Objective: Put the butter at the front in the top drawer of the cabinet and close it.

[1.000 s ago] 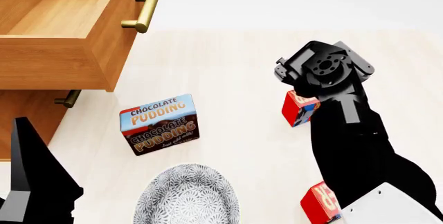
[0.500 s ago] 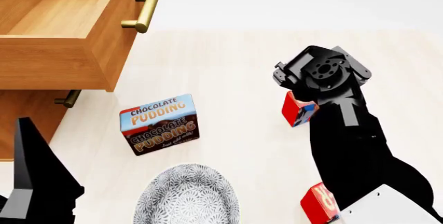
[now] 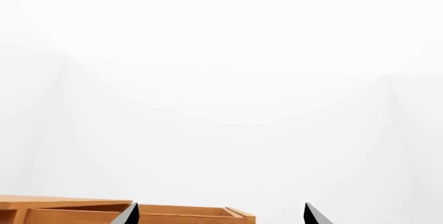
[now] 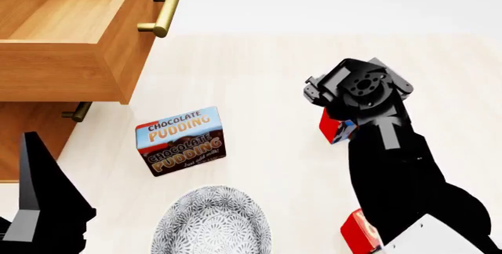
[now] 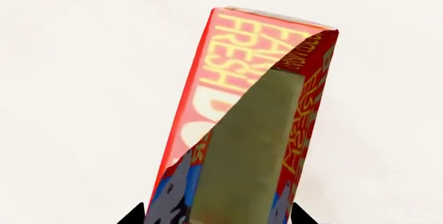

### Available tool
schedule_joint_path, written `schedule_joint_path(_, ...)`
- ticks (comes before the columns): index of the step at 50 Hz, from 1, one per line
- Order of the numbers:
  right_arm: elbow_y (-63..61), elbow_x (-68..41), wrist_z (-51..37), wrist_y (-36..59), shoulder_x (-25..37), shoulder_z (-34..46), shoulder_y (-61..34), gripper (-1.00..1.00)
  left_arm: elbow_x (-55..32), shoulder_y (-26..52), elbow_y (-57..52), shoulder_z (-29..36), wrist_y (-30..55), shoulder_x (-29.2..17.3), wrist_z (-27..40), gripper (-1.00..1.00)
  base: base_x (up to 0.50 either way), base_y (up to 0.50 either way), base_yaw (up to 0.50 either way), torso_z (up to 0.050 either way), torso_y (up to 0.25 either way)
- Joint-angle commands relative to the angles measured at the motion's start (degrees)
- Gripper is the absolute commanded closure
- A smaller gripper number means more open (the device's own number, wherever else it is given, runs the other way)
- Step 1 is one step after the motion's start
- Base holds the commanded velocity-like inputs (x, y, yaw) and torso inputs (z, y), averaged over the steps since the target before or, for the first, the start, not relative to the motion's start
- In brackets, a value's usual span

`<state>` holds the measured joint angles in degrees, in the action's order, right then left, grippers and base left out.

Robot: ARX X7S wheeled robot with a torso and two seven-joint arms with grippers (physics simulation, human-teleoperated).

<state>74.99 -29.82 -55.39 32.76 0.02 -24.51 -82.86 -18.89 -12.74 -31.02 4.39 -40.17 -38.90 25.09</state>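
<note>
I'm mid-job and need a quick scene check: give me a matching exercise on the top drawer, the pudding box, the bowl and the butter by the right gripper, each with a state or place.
1 top drawer
2 pudding box
3 bowl
4 butter

a patterned, at the near edge
b red, under the right gripper
c pulled open
d between cabinet and butter

Pairs: 1-c, 2-d, 3-a, 4-b
</note>
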Motion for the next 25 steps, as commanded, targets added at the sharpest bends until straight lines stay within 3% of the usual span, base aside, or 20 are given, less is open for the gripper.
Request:
schedule_joint_path(1, 0.0, -2.0, 0.5, 0.6, 0.0, 2.2, 0.6, -1.00, -0.2, 0.1, 0.7, 0.1, -0.3, 0.3, -0.3, -1.00, 0.00, 0.00, 0.00, 0.000, 0.000)
schedule_joint_path(14, 0.0, 0.1, 1.6, 1.0, 0.0, 0.5, 0.9, -1.00, 0.3, 0.4, 0.9, 0.5, 0.5, 0.6, -0.5, -1.00, 0.00, 0.00, 0.00, 0.000, 0.000)
schedule_joint_path(15, 0.0, 0.1, 1.7, 0.7, 0.0, 0.6, 1.0, 1.00, 0.3, 0.4, 0.9, 0.5, 0.5, 0.6, -0.5, -1.00, 0.00, 0.00, 0.00, 0.000, 0.000)
schedule_joint_path(25, 0.0, 1.2, 2.4, -0.1, 0.0, 0.0, 1.1, 1.00, 0.5, 1.0, 1.4, 1.3, 1.0, 1.0, -0.8, -1.00, 0.00, 0.00, 0.00, 0.000, 0.000)
